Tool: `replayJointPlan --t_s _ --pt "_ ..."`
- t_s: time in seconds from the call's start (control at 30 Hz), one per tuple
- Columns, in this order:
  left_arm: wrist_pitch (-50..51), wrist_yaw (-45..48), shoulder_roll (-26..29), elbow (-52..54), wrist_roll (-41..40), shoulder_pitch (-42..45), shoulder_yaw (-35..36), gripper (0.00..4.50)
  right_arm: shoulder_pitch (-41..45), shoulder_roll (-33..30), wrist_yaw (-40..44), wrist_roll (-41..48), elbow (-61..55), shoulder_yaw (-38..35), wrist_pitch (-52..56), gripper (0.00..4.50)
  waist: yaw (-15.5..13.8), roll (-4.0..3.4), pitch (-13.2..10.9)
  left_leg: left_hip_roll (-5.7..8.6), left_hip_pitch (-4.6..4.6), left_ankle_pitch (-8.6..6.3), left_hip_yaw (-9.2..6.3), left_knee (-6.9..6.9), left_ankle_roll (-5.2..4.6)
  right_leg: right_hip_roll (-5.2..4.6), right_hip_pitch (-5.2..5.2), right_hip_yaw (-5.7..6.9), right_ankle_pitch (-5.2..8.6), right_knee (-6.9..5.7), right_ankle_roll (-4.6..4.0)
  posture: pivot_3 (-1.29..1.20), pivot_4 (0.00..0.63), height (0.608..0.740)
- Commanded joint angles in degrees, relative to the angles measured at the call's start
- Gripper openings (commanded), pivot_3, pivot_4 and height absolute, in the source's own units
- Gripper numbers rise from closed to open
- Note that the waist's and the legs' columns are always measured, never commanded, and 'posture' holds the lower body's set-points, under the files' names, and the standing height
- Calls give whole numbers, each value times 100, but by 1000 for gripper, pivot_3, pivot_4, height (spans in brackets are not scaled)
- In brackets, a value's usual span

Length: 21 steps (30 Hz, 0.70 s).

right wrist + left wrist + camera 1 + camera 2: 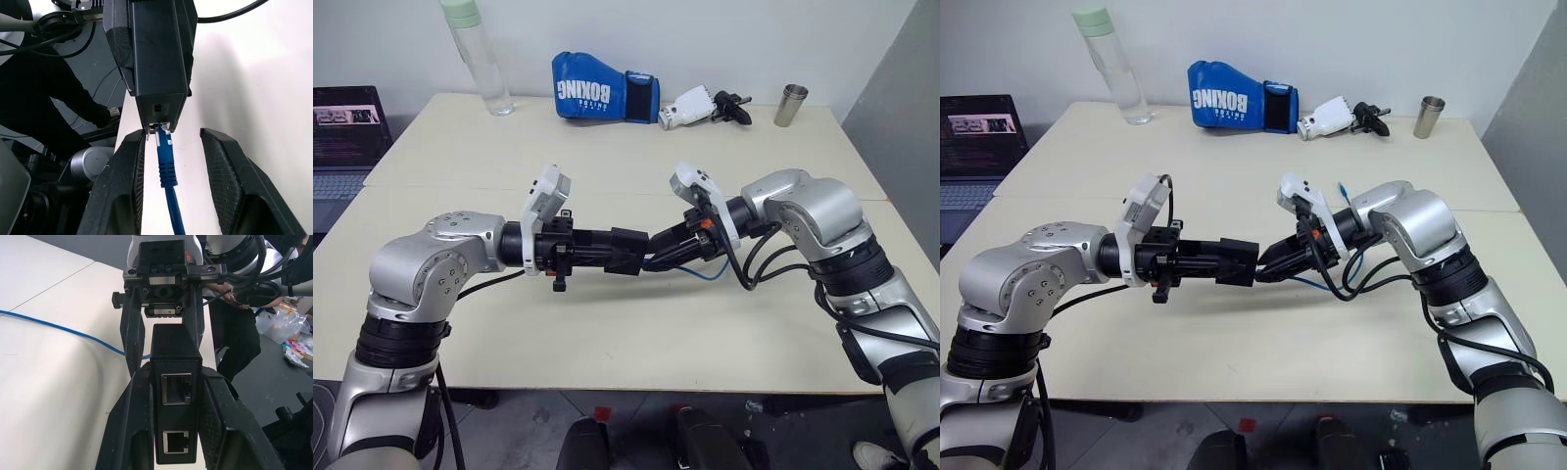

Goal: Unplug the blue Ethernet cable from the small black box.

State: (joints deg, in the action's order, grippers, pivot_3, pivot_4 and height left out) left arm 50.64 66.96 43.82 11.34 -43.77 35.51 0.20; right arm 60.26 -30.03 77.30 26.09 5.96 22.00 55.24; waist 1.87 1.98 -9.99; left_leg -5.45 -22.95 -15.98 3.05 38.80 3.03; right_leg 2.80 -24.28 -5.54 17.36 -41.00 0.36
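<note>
My left gripper (176,374) is shut on the small black box (176,357), holding it level above the table with two empty ports facing its wrist. At the box's far end my right gripper (172,133) meets it head-on and stands open. The blue Ethernet cable (166,166) runs between the right fingers (122,186) without touching them. Its clear plug tip sits at the port on the box's (159,58) end face; whether it is seated I cannot tell. The cable (705,274) hangs down to the table below the right wrist.
Along the back of the cream table (607,333) lie a blue boxing glove (602,88), a clear bottle (480,54), a white and black tool (705,106) and a metal cup (791,105). A laptop (347,132) stands beyond the left edge.
</note>
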Motion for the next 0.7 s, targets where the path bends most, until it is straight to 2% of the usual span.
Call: replayJointPlan --t_s 0.03,0.33,0.43,0.6,0.7 --pt "-107 52 77 168 8 20 35 779 224 4 56 63 -54 -120 -1 1858 0 0 0 0 0 0 0 0 0 0 0 0 0 0 0 0 150 740" --pt "-123 65 77 168 14 13 34 779 243 2 83 23 -25 -86 -49 1858 0 0 0 0 0 0 0 0 0 0 0 0 0 0 0 0 150 740" --pt "-126 59 70 164 12 10 39 779 248 -5 95 12 -19 -69 -55 1403 0 0 0 0 0 0 0 0 0 0 0 0 0 0 0 0 150 740" --pt "-120 52 58 169 22 3 54 779 248 -24 156 4 -46 -46 -54 148 0 0 0 0 0 0 0 -1 0 0 -1 0 0 0 0 0 150 740" --pt "-118 44 40 160 35 7 65 779 235 -20 161 -7 -56 -47 -60 6 0 0 0 0 0 0 0 0 0 0 0 0 0 0 0 0 150 740"
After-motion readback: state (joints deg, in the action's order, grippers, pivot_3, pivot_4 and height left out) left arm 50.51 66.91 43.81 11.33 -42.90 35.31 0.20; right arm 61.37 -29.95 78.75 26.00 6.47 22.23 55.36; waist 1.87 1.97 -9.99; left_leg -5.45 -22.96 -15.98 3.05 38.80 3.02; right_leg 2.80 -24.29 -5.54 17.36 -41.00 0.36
